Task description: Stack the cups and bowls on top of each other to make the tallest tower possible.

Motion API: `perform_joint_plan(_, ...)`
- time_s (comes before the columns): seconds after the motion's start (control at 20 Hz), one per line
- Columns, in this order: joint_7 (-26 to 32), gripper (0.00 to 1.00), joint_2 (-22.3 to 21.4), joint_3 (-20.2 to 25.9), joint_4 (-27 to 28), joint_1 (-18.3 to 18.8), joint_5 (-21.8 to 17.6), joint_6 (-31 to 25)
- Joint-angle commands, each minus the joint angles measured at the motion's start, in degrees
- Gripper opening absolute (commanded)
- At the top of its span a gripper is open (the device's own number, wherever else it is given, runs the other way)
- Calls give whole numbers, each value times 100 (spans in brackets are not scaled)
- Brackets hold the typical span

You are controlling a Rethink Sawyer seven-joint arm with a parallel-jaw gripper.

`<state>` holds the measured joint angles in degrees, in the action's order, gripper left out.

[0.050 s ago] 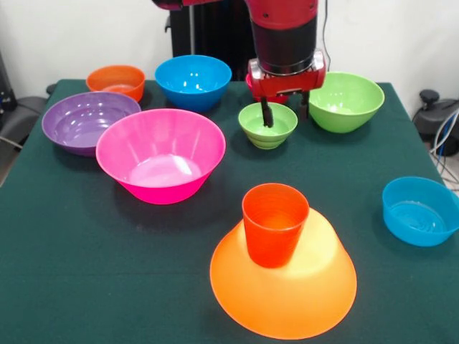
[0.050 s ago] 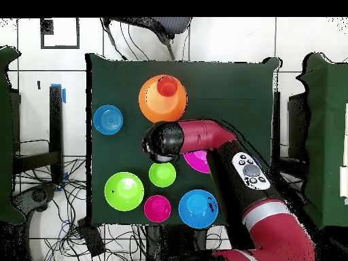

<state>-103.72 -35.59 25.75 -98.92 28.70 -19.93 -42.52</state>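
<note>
The tower is the largest orange bowl [image 1: 287, 294] [image 2: 155, 107], rim down at the front of the table, with the orange-red cup [image 1: 275, 223] [image 2: 166, 86] upright on its base. My gripper [image 1: 285, 113] hangs open just in front of the small green bowl [image 1: 267, 127] [image 2: 162, 175]. One finger [image 1: 267, 113] shows against the bowl's inside and the other is just past its right rim. Nothing is held. In the overhead view the wrist hides the fingers.
Loose bowls stand rim up: large pink [image 1: 161, 154], purple [image 1: 87, 120], small orange [image 1: 117, 80], blue [image 1: 193, 80] [image 2: 198, 208], large green [image 1: 346, 100] [image 2: 124, 191], small blue [image 1: 419, 210] [image 2: 108, 119]. A small pink-red bowl [image 2: 157, 208] sits behind the gripper. The arm [image 2: 204, 136] covers the pink bowl from overhead.
</note>
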Motion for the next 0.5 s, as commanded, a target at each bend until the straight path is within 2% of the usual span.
perform_joint_plan(0.05,-178,100,268,-483,369,-115,-387,-286)
perform_joint_plan(0.5,-7,100,214,-715,477,-161,-395,-513)
